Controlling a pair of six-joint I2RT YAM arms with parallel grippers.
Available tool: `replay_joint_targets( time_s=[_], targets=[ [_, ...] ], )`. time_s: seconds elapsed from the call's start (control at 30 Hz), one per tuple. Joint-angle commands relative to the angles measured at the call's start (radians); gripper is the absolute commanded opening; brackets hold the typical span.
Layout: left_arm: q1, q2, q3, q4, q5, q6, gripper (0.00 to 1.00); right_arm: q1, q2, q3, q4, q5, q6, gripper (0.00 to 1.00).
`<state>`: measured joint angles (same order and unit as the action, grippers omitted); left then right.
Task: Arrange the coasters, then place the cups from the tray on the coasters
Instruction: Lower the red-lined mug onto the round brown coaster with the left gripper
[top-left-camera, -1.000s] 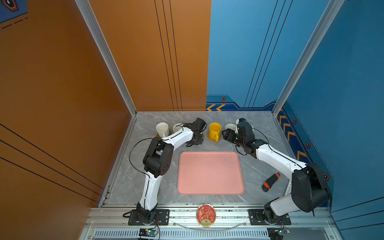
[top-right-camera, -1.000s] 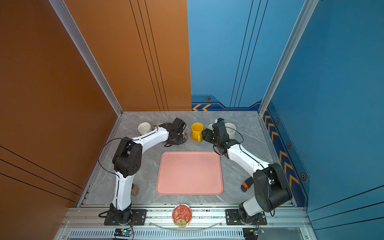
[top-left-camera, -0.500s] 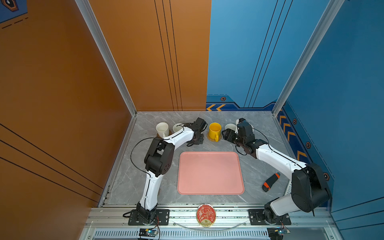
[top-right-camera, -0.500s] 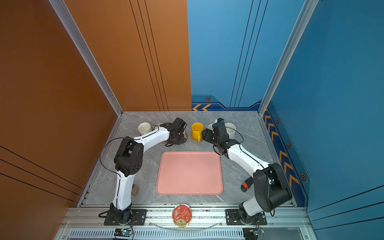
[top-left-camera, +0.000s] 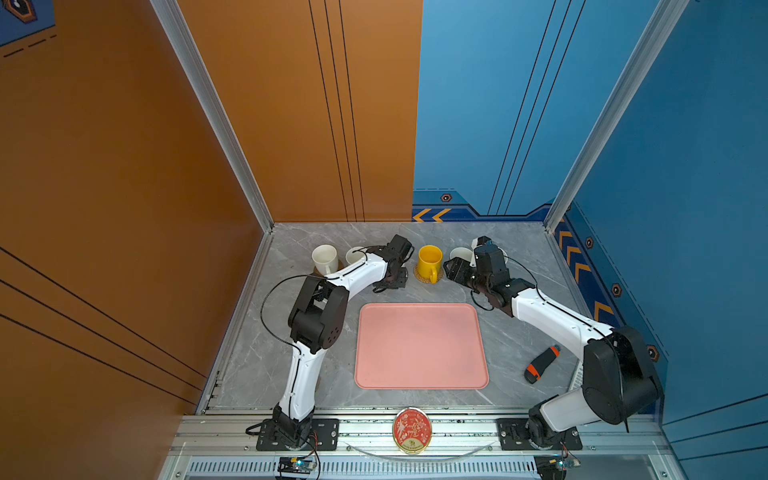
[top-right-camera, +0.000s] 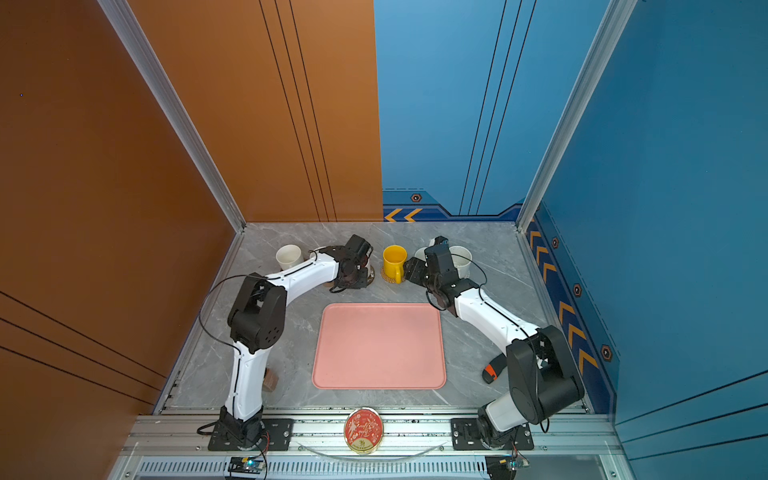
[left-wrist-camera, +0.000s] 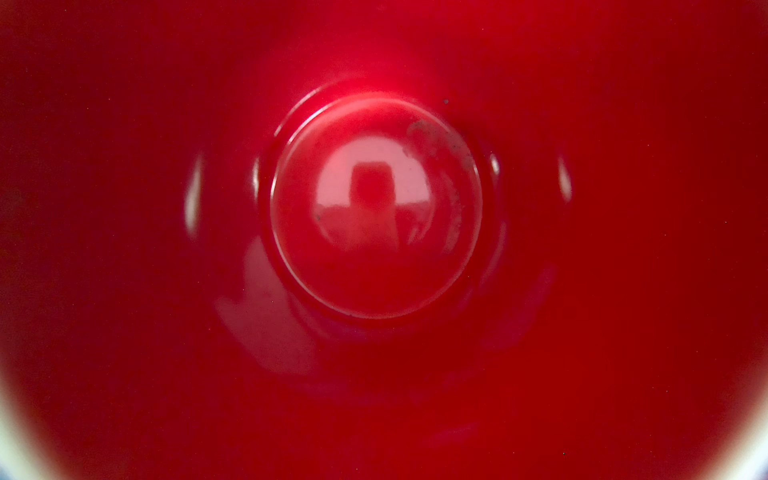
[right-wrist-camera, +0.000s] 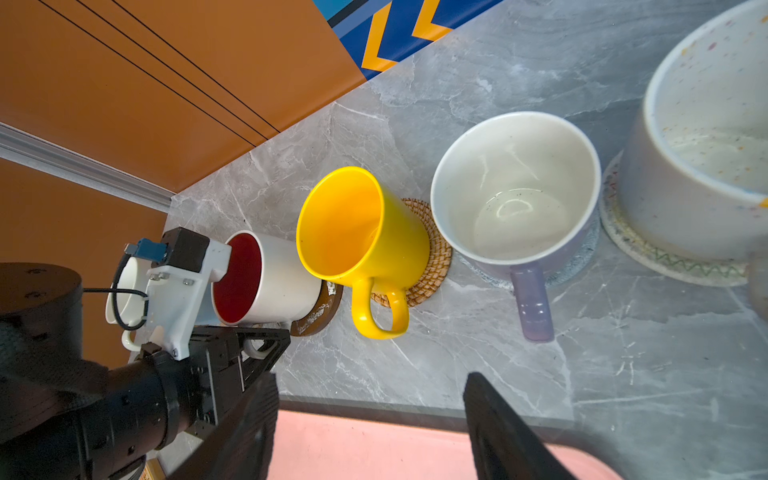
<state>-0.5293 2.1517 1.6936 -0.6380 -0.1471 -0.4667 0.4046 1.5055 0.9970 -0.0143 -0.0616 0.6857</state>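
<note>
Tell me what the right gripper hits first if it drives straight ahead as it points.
Most likely the yellow mug, handle first. The right gripper, open and empty, aims across bare table at it on the rattan coaster. Height is unclear, so it could touch the table first.

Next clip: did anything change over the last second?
No visible change. The left gripper stays shut on the handle of the white mug with red inside, which rests on a round brown coaster. The right gripper stays open and empty. The salmon-pink tray has not moved.
</note>
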Motion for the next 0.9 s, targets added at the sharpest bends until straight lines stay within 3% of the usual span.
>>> replay_joint_targets(
  time_s=[0.0, 0.3, 0.87],
  targets=[
    [0.013, 0.020, 0.020, 0.027, 0.026, 0.005, 0.00, -0.006, 0.009, 0.002, 0.012, -0.017, 0.005, 0.69],
    [0.014, 0.023, 0.018, 0.021, 0.030, 0.002, 0.01, -0.006, 0.008, 0.000, 0.013, -0.017, 0.006, 0.69],
    [0.013, 0.016, 0.020, 0.007, 0.009, -0.003, 0.25, -0.005, 0.012, 0.003, 0.016, -0.020, 0.005, 0.69]
  ],
)
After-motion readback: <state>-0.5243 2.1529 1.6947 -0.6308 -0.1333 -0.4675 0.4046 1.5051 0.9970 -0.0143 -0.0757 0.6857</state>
